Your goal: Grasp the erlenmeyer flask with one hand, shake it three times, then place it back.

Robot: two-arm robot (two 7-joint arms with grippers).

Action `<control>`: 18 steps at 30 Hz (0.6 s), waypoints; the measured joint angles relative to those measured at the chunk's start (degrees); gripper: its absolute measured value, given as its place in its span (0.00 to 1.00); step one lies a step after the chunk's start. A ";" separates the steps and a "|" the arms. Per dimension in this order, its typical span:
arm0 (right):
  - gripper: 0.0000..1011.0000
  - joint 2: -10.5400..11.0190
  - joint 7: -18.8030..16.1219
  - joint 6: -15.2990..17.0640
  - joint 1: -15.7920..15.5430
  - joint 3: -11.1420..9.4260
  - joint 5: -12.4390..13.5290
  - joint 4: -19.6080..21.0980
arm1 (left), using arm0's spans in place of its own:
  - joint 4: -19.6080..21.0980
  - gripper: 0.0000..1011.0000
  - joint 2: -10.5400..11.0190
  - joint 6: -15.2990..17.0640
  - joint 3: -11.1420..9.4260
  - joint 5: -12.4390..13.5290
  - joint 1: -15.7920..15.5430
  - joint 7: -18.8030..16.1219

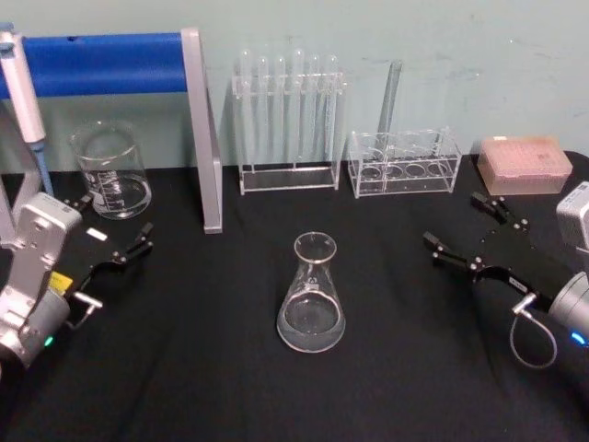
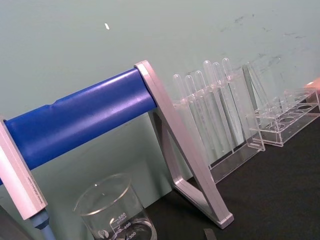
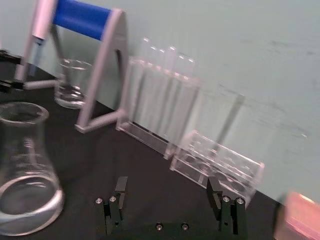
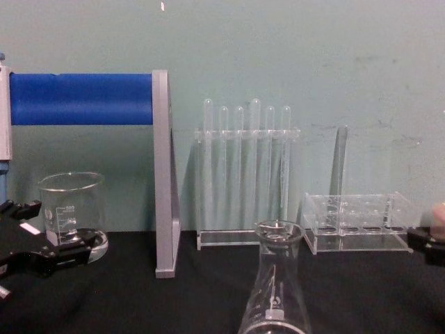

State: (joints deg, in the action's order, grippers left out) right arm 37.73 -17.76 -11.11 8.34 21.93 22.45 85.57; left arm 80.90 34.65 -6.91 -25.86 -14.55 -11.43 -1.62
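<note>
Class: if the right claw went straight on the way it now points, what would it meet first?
The right claw would probably meet the low clear tube rack first; the erlenmeyer flask sits off to the side.

Just beyond your left gripper [image 1: 115, 221] stands a beaker [image 1: 110, 170], under the blue bar [image 1: 101, 63] of a stand [image 1: 204, 138]. A pipette [image 1: 23, 92] hangs at the bar's far left. Beyond your right gripper [image 1: 453, 217] you have a low rack [image 1: 403, 168] holding one tube [image 1: 394, 92], with a pink box [image 1: 523, 164] to its right. A tall rack [image 1: 287, 175] of test tubes [image 1: 297, 83] stands between the stand and the low rack.
</note>
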 joint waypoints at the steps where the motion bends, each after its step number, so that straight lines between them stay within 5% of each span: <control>1: 0.99 0.09 -0.57 -0.18 -0.09 -0.06 0.21 0.19 | 0.00 0.99 0.00 0.00 0.00 0.00 0.00 0.00; 18: 0.99 0.54 -14.13 -1.93 -0.33 -0.33 5.09 1.86 | 0.00 0.99 0.00 0.00 0.00 0.00 0.00 0.00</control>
State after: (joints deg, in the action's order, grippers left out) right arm 38.27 -31.89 -13.04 8.01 21.60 27.54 87.43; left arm 80.90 34.65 -6.91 -25.86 -14.55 -11.43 -1.62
